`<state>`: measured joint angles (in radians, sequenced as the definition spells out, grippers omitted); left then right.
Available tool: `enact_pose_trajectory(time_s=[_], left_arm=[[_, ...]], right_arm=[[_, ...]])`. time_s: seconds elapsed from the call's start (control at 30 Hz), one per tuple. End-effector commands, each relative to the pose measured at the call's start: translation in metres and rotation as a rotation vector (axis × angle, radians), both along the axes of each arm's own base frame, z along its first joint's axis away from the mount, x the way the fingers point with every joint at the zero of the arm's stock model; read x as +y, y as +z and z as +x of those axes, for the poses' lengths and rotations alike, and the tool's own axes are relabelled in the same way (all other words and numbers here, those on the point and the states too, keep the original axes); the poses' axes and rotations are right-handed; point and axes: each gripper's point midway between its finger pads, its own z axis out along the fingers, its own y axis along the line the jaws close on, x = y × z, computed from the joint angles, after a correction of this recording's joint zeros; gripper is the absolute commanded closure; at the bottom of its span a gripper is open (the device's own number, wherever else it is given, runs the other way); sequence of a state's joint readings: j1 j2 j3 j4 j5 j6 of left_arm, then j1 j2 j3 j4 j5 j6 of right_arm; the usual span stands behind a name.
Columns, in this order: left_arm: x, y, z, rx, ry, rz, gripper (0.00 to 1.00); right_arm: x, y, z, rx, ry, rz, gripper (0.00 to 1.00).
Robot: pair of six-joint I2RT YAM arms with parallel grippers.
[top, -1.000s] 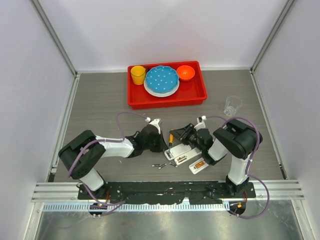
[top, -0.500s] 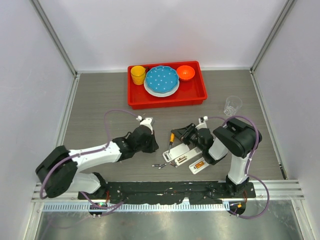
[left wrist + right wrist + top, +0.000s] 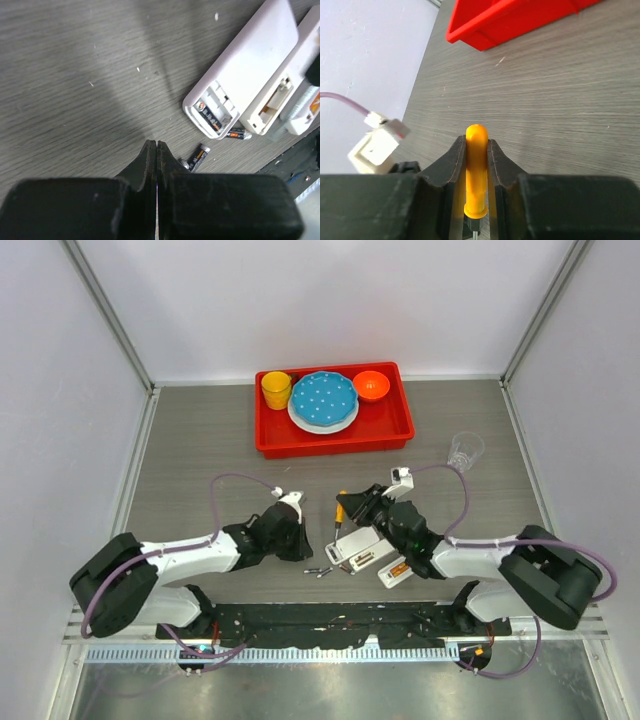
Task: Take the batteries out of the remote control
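Note:
The white remote [image 3: 358, 550] lies open near the table's front; in the left wrist view [image 3: 250, 65] one dark battery [image 3: 210, 117] sits in its compartment. A second white piece [image 3: 397, 571] lies beside it and shows an orange patch. Three loose batteries [image 3: 318, 570] lie on the table, also seen in the left wrist view [image 3: 239, 134] [image 3: 198, 155]. My left gripper [image 3: 303, 543] [image 3: 156, 144] is shut and empty, just left of the loose batteries. My right gripper [image 3: 350, 508] [image 3: 476, 142] is shut on the orange-handled screwdriver [image 3: 341, 510] [image 3: 476, 170], behind the remote.
A red tray [image 3: 335, 445] at the back holds a yellow cup [image 3: 276, 390], a blue plate [image 3: 323, 400] and an orange bowl [image 3: 371, 385]. A clear glass [image 3: 465, 450] stands at the right. The tray's corner [image 3: 510, 20] shows in the right wrist view.
My left gripper has pulled back to the left, away from the remote. My right arm's elbow has swung down and to the right; its gripper still holds the screwdriver.

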<state>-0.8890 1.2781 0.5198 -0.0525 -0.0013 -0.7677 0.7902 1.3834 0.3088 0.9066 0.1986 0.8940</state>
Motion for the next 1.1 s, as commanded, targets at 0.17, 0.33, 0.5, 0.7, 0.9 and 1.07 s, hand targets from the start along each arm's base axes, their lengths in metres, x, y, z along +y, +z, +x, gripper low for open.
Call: enact_pose_trajectory(time_s=[0.17, 0.33, 0.5, 0.7, 0.9, 1.07], left_arm=[[-0.028, -0.003, -0.002, 0.034, -0.026, -0.121, 1.0], [-0.038, -0.012, -0.006, 0.055, -0.032, -0.139, 1.0], [-0.047, -0.019, -0.013, 0.074, -0.048, -0.146, 1.0], [-0.045, -0.03, -0.015, 0.092, -0.031, -0.124, 1.0], [-0.043, -0.036, -0.015, 0.093, -0.02, -0.112, 1.0], [-0.042, -0.04, -0.015, 0.096, -0.011, -0.109, 1.0]], right_arm=[[-0.028, -0.004, 0.002, -0.091, -0.201, -0.256, 0.98], [-0.031, -0.018, -0.004, -0.083, -0.251, -0.259, 0.99], [-0.027, -0.025, -0.007, -0.061, -0.246, -0.241, 0.99], [-0.025, -0.029, -0.008, -0.05, -0.243, -0.226, 0.99], [-0.019, -0.033, -0.009, -0.034, -0.223, -0.237, 0.99], [-0.002, -0.04, -0.014, 0.039, -0.166, -0.195, 0.99]])
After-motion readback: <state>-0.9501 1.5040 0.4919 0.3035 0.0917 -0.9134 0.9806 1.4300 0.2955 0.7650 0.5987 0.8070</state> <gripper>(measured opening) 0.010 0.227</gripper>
